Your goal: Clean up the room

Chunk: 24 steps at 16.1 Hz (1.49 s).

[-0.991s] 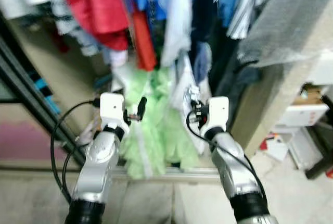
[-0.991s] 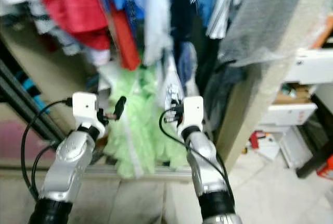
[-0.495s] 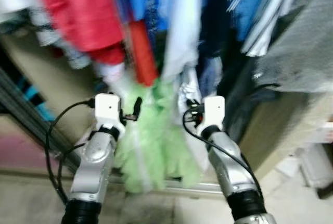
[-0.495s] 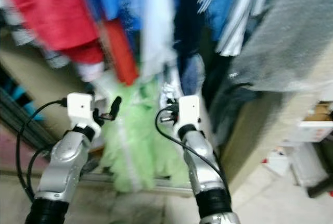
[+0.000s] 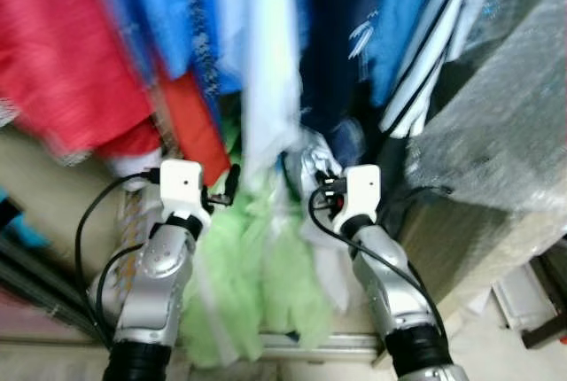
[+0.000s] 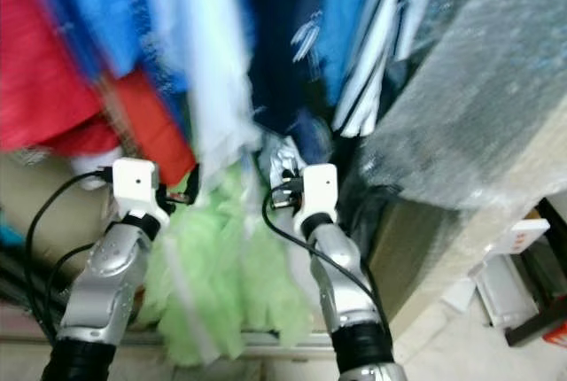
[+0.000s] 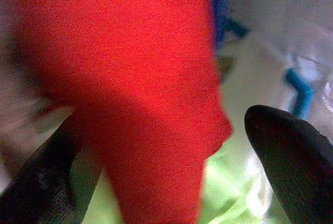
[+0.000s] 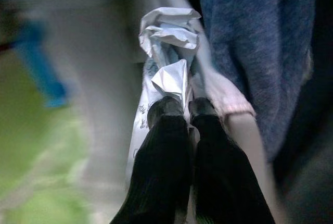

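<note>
Crumpled white paper (image 8: 169, 52) is pinched between the closed fingers of the right gripper (image 8: 183, 110), raised beside the wide-open, empty left gripper (image 7: 166, 146), before green fabric (image 5: 257, 283) and hanging clothes (image 5: 266, 53).

Hanging clothes (image 5: 266, 35) ahead of us, filling upper half of head views. Fluffy garment (image 5: 248, 283) hangs low between our two arms, below the others. Left gripper (image 5: 223, 188) raised at left edge of fluffy garment, just under hem of a hanging garment (image 7: 151, 99), which sits between its spread fingers (image 7: 291, 156). Right gripper (image 5: 321, 188) raised right of centre, crumpled wrapper (image 8: 169, 52) pinched at its fingertips. Wrapped bulky object (image 5: 496, 124) to our right, beside clothes. Floor track (image 5: 310, 341) low, before the clothes.
</note>
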{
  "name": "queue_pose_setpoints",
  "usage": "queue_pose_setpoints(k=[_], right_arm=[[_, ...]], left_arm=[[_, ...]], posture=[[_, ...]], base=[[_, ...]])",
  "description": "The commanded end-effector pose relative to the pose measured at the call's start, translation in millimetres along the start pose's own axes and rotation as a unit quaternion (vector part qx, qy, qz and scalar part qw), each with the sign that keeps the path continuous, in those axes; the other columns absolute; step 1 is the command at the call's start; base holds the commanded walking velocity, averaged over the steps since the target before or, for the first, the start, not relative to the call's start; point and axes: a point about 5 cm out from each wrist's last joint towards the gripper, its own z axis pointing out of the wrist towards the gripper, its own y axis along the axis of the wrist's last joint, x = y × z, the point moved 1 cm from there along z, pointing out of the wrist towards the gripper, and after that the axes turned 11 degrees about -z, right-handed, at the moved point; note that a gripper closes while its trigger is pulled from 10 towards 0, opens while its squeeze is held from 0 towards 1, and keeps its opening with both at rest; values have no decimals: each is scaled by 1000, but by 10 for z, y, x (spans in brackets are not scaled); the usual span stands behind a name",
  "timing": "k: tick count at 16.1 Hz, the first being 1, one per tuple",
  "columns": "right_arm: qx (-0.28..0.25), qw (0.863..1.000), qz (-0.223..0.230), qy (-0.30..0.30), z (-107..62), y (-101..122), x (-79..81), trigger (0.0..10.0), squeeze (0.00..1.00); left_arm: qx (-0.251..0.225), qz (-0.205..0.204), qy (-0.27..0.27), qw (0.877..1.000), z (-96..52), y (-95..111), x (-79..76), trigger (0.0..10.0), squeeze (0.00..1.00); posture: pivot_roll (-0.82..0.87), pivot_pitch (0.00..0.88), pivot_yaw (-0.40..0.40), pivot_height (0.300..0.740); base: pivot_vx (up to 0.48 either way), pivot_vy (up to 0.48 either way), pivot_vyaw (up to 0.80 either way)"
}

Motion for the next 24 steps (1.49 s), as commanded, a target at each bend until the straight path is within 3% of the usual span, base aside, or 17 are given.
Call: queue_pose_setpoints(k=[1,4,7,11,16,19,21,24], right_arm=[[-3,1000,-3,-15,-7,23,-86,10000,0],[-3,1000,-3,-15,-5,23,-87,10000,0],[-5,1000,-10,-8,-101,91,-115,10000,0],[13,1000,-25,15,-200,19,-119,10000,0],[16,1000,-22,16,-184,41,-101,10000,0],[4,1000,-9,18,-315,141,-78,10000,0],[18,1000,-6,9,-407,51,-101,10000,0],[23,1000,-3,1,-384,55,-129,10000,0]], left_arm=[[-4,-4,-9,1000,18,21,-60,10000,0],[-4,-4,-9,1000,18,22,-59,10000,0],[0,-22,32,999,-3,5,73,10000,0],[2,-13,20,1000,20,-4,38,10000,0],[1,-9,24,1000,21,-3,49,10000,0],[-2,3,14,1000,-54,55,63,10000,0],[9,-1,18,1000,-105,10,107,10000,0],[11,-5,20,1000,-67,14,92,10000,0]], posture=[[65,0,57,740],[65,0,57,740],[56,0,55,740],[45,0,58,740],[51,0,56,740],[46,0,66,740],[39,0,70,740],[39,0,71,740]], base=[[360,0,0],[359,0,0],[0,0,0],[0,0,0],[0,0,0],[0,0,0],[0,0,0],[0,0,0]])
